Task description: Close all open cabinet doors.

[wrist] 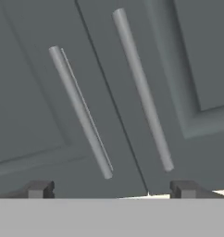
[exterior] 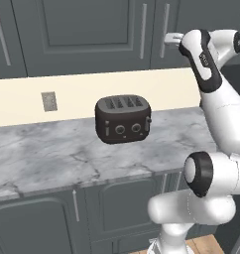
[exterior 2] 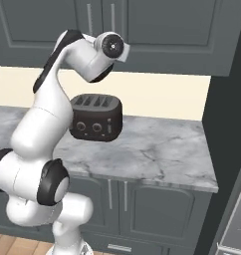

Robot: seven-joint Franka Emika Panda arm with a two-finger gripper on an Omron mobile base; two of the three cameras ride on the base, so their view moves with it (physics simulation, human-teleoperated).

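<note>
A grey marble worktop (exterior: 52,154) runs under a cream wall, with a black toaster (exterior: 123,118) sitting on it and a wall socket (exterior: 49,101) behind. Above hang the cabinet doors (exterior: 87,30), dark grey with long silver handles (wrist: 141,88), and they look flush with one another. The arm reaches up so the gripper (wrist: 111,189) sits right in front of the seam between two doors, its fingers (wrist: 39,189) spread apart and holding nothing.
</note>
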